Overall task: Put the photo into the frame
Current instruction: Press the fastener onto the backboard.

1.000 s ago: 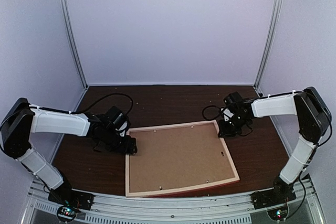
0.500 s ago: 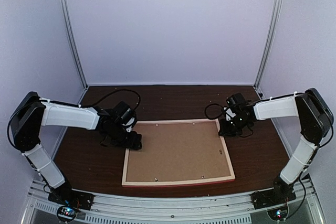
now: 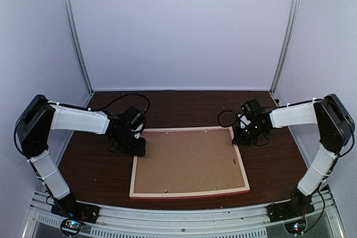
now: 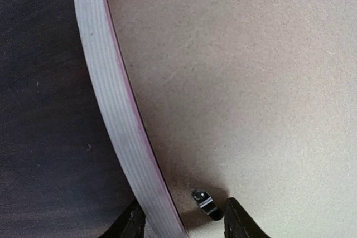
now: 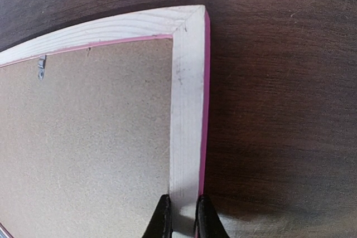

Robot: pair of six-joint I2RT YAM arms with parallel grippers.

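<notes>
The frame (image 3: 133, 166) lies face down on the dark table, pale wood rails up, pink at the edges. A brown backing board (image 3: 187, 160) fills it. The photo is out of view. My left gripper (image 3: 139, 150) is open at the frame's far left corner. In the left wrist view its jaws (image 4: 183, 224) straddle the left rail (image 4: 111, 98) and a small metal clip (image 4: 205, 203). My right gripper (image 3: 239, 139) is shut on the frame's right rail (image 5: 187, 110) near the far right corner, with the rail pinched between its fingertips (image 5: 184, 218).
Another metal clip (image 5: 40, 67) sits on the far rail, and several more stand round the backing. The frame's near rail (image 3: 189, 193) lies close to the table's front edge. White walls and metal posts enclose the table on three sides.
The frame was skewed, with its near left corner lower in the view. It has turned square and shifted left. My left gripper moved along with its far left corner. The right gripper kept its hold.
</notes>
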